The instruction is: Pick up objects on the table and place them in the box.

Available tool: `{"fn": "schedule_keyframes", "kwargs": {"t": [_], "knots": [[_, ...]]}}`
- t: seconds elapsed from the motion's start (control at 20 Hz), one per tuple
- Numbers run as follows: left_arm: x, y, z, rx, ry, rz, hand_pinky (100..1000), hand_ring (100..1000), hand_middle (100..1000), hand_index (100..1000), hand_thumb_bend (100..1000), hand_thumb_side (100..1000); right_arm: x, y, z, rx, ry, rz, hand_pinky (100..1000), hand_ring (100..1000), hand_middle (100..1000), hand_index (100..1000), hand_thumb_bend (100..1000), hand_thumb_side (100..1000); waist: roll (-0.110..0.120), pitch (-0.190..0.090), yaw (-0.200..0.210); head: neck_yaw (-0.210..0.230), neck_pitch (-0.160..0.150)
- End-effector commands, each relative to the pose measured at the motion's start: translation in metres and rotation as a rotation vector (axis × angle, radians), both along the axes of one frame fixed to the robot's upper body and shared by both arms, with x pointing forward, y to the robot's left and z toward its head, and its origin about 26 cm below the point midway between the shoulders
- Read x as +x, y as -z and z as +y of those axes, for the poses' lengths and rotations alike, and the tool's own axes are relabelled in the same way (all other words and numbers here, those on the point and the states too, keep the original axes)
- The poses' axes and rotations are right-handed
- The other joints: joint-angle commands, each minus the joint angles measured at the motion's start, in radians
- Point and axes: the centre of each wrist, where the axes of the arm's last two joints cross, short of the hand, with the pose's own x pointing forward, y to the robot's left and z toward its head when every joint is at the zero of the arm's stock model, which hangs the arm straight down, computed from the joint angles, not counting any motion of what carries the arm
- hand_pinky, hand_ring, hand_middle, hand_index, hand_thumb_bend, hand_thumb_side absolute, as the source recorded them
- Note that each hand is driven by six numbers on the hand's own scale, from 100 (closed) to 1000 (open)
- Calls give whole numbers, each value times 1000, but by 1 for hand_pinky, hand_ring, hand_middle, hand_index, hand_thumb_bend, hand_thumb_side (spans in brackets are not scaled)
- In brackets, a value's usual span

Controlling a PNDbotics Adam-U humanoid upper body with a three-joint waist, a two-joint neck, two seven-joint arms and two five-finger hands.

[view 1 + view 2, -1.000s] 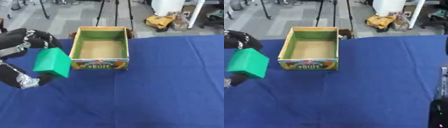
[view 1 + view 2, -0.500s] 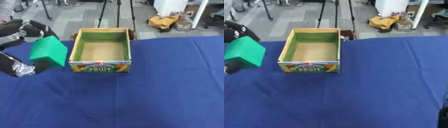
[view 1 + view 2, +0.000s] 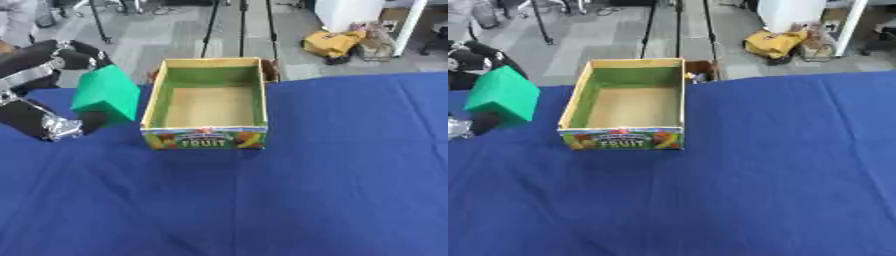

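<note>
One object is in play right now, a green block [image 3: 107, 95], and the left hand [image 3: 44, 82] is holding it up off the counter [image 3: 332, 165] just beside the left wall of the box [image 3: 206, 102]; fingers are curling over the top of the block and the thumb side is tucking in underneath, so it's a fingertip pinch, not a proper wrap-around hold; the block is sitting tilted in that grip, one corner pointing up.

Box is open-topped, green inside walls, tan floor, "FRUIT" printed on the near face; nothing I can see is lying in it; the blue cloth around it is looking bare in both views.

Right hand isn't showing in either view, so nothing to say about it.

My take on doing this step well: the block is riding at about wall height or a bit above, so I'd be lifting a touch more before sliding right, otherwise the low corner is probably going to catch the left rim and shove the box across the cloth; the box looks like light card, so it likely scoots easily; then getting the block over the middle of the tan floor, lowering until it's inside the walls, and only then opening the fingers; with that tilt it may tumble on release, so dropping low beats dropping high.
</note>
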Motion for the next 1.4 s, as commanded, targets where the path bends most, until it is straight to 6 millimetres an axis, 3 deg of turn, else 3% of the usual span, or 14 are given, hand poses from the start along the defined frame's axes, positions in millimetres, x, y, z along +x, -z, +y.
{"fn": "schedule_keyframes", "kwargs": {"t": [0.05, 0.35, 0.75, 0.95, 1.4], "knots": [[-6, -19, 12, 8, -3, -43, 700, 725, 585, 519, 100, 680, -7, -11, -2, -20, -2, -48, 768, 850, 546, 834, 100, 793, 5, -12, -9, 26, -23], [-4, -24, 20, -44, 3, -53, 681, 717, 571, 508, 100, 691, -7, -14, -2, -26, -7, -67, 769, 851, 539, 834, 100, 790, 10, 17, -48, 92, -46], [-4, -29, 30, -70, 27, -52, 671, 708, 559, 502, 100, 700, -8, -19, 5, -27, -45, -98, 768, 845, 539, 830, 100, 798, 6, 34, -87, 123, -55], [-3, -33, 43, -107, 3, -44, 662, 699, 545, 493, 100, 710, -9, -22, 12, -20, -83, -123, 767, 838, 538, 824, 100, 808, -7, 46, -121, 166, -80], [-2, -36, 66, -181, -5, -60, 651, 686, 527, 481, 100, 701, -9, -25, 16, -36, -111, -149, 768, 839, 524, 822, 100, 815, -11, 79, -166, 242, -131]]}}
